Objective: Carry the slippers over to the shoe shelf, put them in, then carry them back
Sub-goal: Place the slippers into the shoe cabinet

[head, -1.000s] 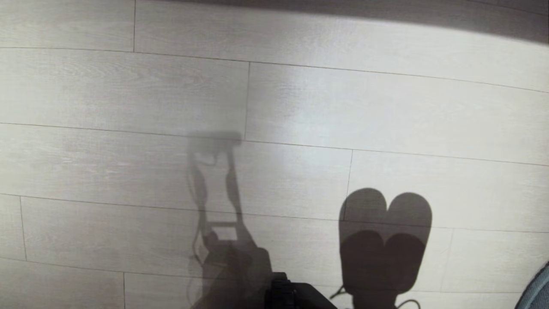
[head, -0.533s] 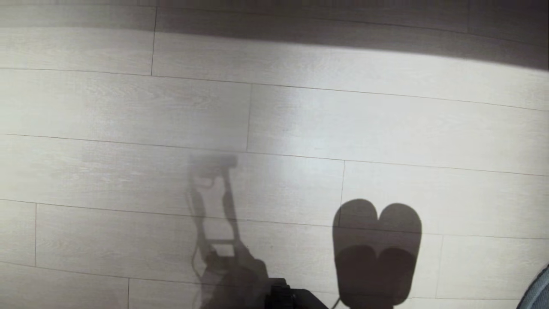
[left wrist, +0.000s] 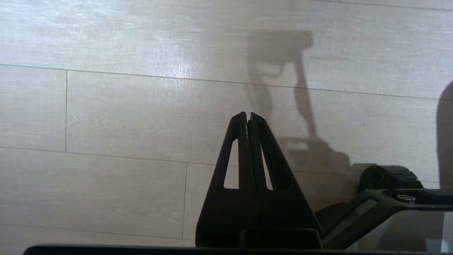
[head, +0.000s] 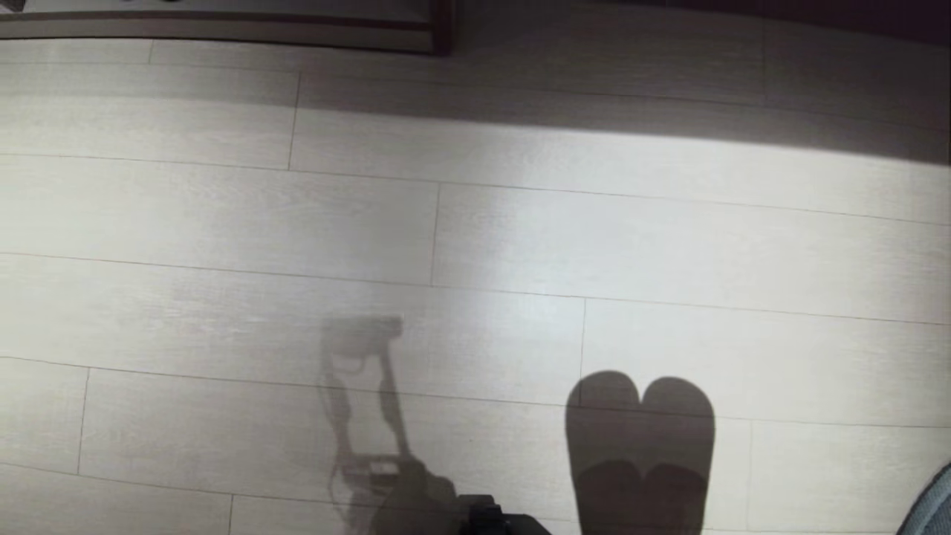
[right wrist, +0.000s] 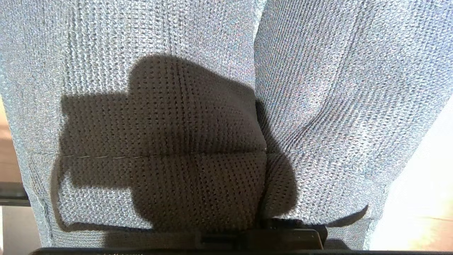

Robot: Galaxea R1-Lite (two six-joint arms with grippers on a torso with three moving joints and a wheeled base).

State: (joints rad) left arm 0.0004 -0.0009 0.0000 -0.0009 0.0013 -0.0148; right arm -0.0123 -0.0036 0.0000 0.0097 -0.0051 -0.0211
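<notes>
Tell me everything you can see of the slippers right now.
The slippers fill the right wrist view: two grey-blue ribbed knit uppers pressed side by side, a seam between them and a stitched line across each. They are off the floor, carried at the right arm; the right gripper itself is hidden behind the fabric, whose dark shadow falls across them. In the head view only a grey-blue edge shows at the lower right, plus their paired rounded shadow on the pale plank floor.

Left gripper (left wrist: 248, 118): I see its black fingers pressed together, empty, pointing down above the floor, arm parked. Right gripper: fingers hidden; I read it as clamped on the slippers (right wrist: 226, 106), which fill its wrist view.
</notes>
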